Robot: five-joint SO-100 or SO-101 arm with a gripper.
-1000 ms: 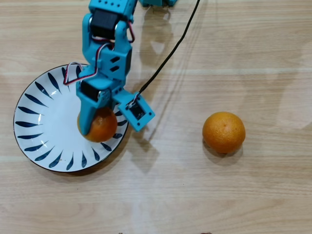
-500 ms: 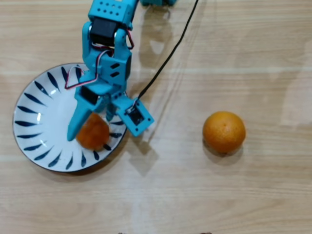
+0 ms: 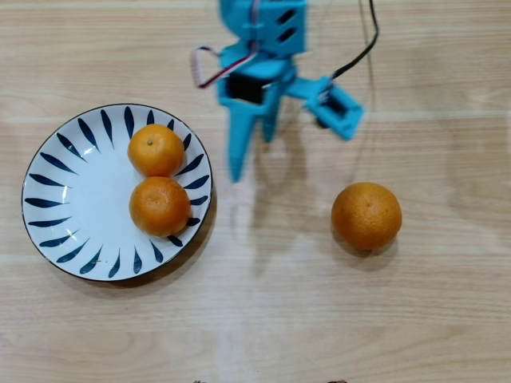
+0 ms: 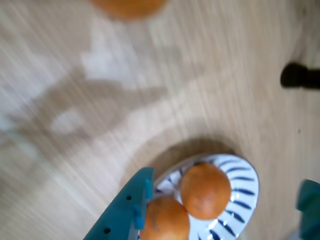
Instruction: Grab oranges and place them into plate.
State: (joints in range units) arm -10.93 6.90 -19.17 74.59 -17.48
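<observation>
Orange fruit sits in two places. Two small oranges lie on the plate [image 3: 60, 207], touching each other on its right half in the overhead view: one [image 3: 156, 150] nearer the top rim with a green stem dot, the other [image 3: 160, 206] just below it. The larger orange [image 3: 366, 215] rests on the bare wooden surface [image 3: 271, 319], well apart from the plate, to the right in that view.

The blue pincer [image 3: 250, 155] hangs above the surface between the plate and the large orange, nearer the top of the overhead view. Its jaws are spread and hold nothing; one long finger [image 3: 238, 148] points down the picture, a shorter one [image 3: 270, 128] beside it. A black cable [image 3: 369, 36] runs off from the arm toward the top edge.

The wrist view is blurred. It shows the plate [image 4: 245, 192] at the bottom with both small oranges on it, one [image 4: 205, 190] fully seen and one [image 4: 165, 220] partly behind a blue finger [image 4: 125, 210] that enters from the lower edge. A second blue finger [image 4: 310, 197] shows at the right edge, well apart from the first. The large orange [image 4: 127, 6] is cut off at the top edge.
</observation>
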